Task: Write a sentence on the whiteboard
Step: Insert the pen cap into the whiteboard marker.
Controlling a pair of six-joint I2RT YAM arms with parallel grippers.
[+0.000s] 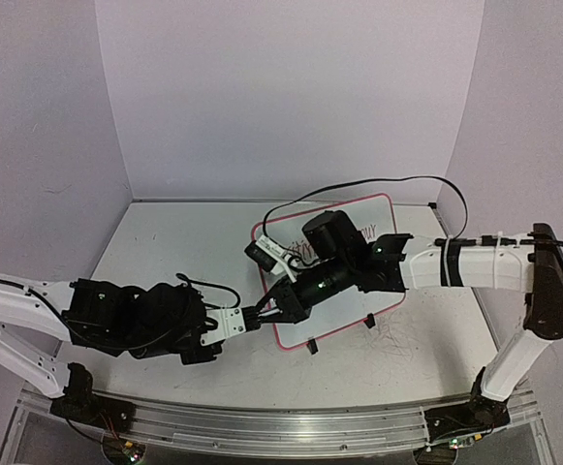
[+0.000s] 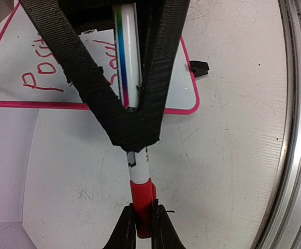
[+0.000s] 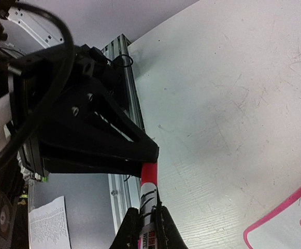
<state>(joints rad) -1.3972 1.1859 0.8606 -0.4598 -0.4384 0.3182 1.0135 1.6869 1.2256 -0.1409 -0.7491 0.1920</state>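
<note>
The whiteboard, pink-framed, lies tilted mid-table, partly under my right arm. The sentence is in red; "Posi" and "Soul" show, the rest is hidden. A white marker with a red cap is held between both grippers, just off the board's near-left corner above the table. My left gripper is shut on the red cap. My right gripper is shut on the white barrel. In the top view the left gripper and right gripper meet tip to tip.
An aluminium rail runs along the table's near edge, also in the left wrist view. A black cable loops over the board's far side. Two black clip feet stick out at the board's near edge. White walls enclose the table.
</note>
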